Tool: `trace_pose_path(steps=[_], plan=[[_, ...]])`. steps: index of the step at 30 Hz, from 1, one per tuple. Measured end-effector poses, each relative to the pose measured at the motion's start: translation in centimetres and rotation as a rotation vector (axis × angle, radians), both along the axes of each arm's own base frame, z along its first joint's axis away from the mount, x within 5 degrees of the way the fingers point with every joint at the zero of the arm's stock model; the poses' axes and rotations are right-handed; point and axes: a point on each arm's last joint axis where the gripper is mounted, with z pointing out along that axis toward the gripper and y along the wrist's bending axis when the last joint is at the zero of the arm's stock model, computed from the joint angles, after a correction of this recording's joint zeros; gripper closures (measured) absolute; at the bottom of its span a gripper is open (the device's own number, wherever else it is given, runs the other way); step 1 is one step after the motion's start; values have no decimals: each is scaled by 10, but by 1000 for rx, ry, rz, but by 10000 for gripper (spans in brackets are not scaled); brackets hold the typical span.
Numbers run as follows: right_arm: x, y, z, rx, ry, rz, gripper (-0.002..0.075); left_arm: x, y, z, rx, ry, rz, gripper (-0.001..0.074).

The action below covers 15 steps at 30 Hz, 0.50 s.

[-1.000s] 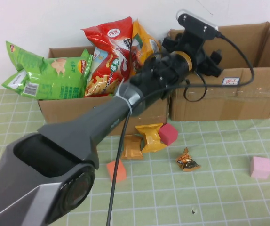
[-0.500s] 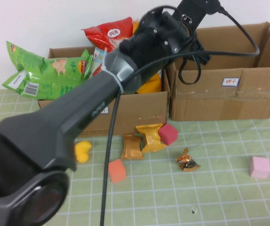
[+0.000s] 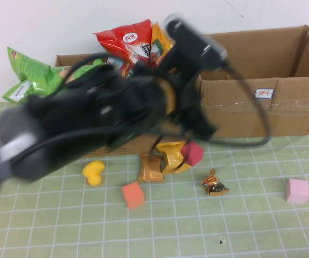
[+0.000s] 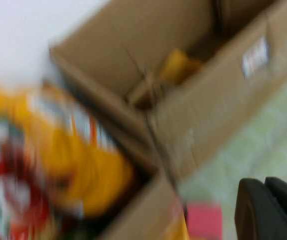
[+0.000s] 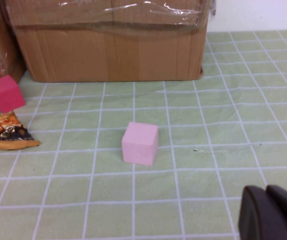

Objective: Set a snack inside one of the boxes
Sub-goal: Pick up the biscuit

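My left arm fills the middle of the high view, and its gripper (image 3: 204, 128) hangs in front of the gap between the two cardboard boxes, above the magenta cube (image 3: 192, 153). In the left wrist view the left gripper (image 4: 265, 202) is shut and empty. That view looks into the right box (image 4: 203, 105), where a yellow snack (image 4: 177, 65) lies. An orange packet (image 3: 151, 167), a yellow packet (image 3: 173, 156) and a small wrapped candy (image 3: 214, 184) lie on the mat. My right gripper (image 5: 271, 212) is shut and empty, well above the mat near a pink cube (image 5: 140, 143).
The left box (image 3: 68, 126) holds green (image 3: 57, 86), red (image 3: 125, 59) and yellow chip bags. The right box (image 3: 262, 107) stands at the back right. An orange cube (image 3: 133, 194), a yellow toy (image 3: 93, 172) and the pink cube (image 3: 297, 191) lie on the checked mat.
My left arm has swung back from above the right box, up and towards the near left. The yellow toy on the mat has come into view.
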Motion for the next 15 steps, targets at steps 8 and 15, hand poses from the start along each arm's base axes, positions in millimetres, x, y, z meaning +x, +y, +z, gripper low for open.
trace_pose_path(steps=[8, 15], plan=[[0, 0, 0, 0, 0, 0, 728, -59, 64, -36, 203, 233, 116, 735], [0, 0, 0, 0, 0, 0, 728, -75, 75, -62, 262, 350, 133, 730]])
